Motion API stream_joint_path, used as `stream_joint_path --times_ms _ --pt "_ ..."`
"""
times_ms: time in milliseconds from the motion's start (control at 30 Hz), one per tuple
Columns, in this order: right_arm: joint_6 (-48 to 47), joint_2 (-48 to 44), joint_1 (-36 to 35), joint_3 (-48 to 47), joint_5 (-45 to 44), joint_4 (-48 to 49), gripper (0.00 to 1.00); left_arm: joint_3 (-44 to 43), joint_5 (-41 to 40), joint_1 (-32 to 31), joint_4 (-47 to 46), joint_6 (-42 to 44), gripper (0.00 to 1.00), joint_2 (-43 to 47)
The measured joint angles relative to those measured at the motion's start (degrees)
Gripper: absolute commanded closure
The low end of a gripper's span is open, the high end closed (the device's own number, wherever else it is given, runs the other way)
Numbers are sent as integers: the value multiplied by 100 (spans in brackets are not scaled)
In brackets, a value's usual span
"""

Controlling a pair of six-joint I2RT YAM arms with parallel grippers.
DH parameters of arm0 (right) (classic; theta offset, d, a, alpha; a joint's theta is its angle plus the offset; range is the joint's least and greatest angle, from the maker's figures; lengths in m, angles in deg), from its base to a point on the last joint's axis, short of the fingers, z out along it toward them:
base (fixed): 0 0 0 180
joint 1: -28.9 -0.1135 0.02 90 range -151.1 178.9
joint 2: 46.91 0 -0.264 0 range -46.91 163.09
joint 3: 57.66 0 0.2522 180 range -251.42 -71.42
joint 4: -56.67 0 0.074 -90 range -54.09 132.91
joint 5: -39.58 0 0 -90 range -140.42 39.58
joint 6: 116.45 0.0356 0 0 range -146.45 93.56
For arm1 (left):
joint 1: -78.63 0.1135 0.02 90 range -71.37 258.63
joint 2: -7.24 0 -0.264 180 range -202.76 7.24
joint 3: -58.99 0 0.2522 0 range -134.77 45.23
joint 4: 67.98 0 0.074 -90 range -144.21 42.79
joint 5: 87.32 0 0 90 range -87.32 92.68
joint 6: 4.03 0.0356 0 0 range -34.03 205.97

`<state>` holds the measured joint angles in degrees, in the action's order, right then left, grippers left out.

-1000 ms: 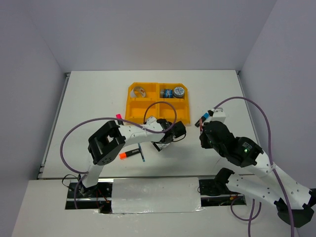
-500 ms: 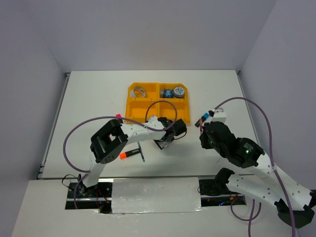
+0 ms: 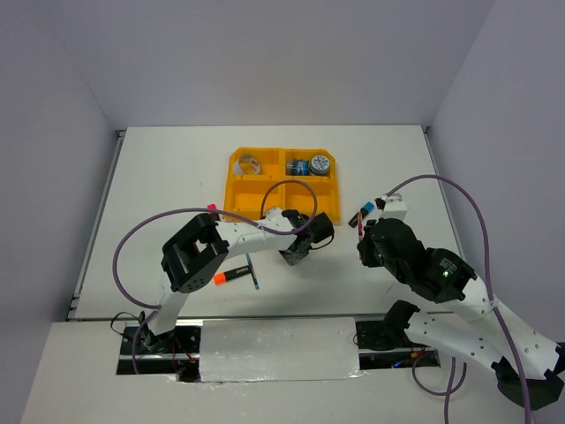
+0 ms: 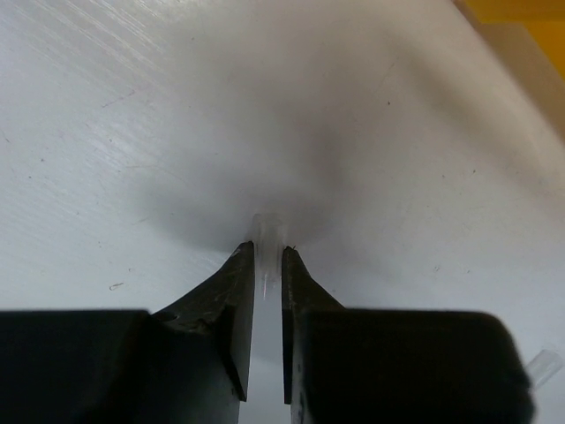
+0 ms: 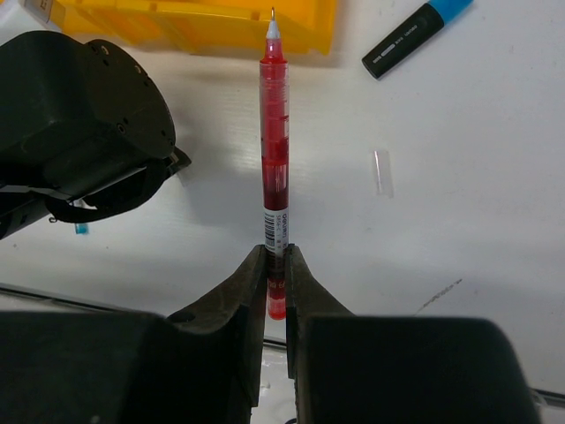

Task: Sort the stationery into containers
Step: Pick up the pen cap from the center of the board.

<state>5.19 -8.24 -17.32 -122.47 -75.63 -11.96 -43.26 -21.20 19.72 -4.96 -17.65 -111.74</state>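
My right gripper (image 5: 274, 252) is shut on the lower end of a red pen (image 5: 274, 141), held above the table with its tip towards the orange tray (image 3: 237, 196). In the top view this gripper (image 3: 360, 227) hangs right of the tray. My left gripper (image 4: 267, 250) is down at the table just below the tray's near edge (image 3: 290, 257), its jaws shut on a small clear plastic piece (image 4: 267, 230). The tray's back compartments hold a silvery ring (image 3: 250, 163) and two blue-grey tape rolls (image 3: 309, 165).
A black marker with a blue cap (image 5: 415, 37) lies right of the tray. A clear cap (image 5: 381, 172) lies on the table near it. An orange-capped marker (image 3: 228, 276) and a thin blue pen (image 3: 253, 272) lie left of my left gripper. A pink-capped marker (image 3: 212, 209) sits by the tray's left corner.
My left gripper's jaws have closed from partly open onto the clear piece, and its wrist has stayed in nearly the same place. My right gripper still holds the red pen in nearly the same place.
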Motion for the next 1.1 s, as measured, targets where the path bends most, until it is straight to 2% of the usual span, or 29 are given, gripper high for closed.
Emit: stream_joint_path --times_ms 133,500,667,1000,1100 --pt "-2 0 0 0 48 2 100 0 0 0 -7 20 100 0" --pt "-70 -186 0 184 472 205 100 234 -197 -28 -107 494 100 212" --pt "-61 -190 0 417 793 380 100 396 -522 -127 -116 776 100 726" --pt "72 -463 2 1735 2326 1840 100 433 -1349 -280 -70 1388 100 2094" --pt "160 -527 2 2061 2745 2328 100 584 -1561 -284 -291 1801 100 2612"
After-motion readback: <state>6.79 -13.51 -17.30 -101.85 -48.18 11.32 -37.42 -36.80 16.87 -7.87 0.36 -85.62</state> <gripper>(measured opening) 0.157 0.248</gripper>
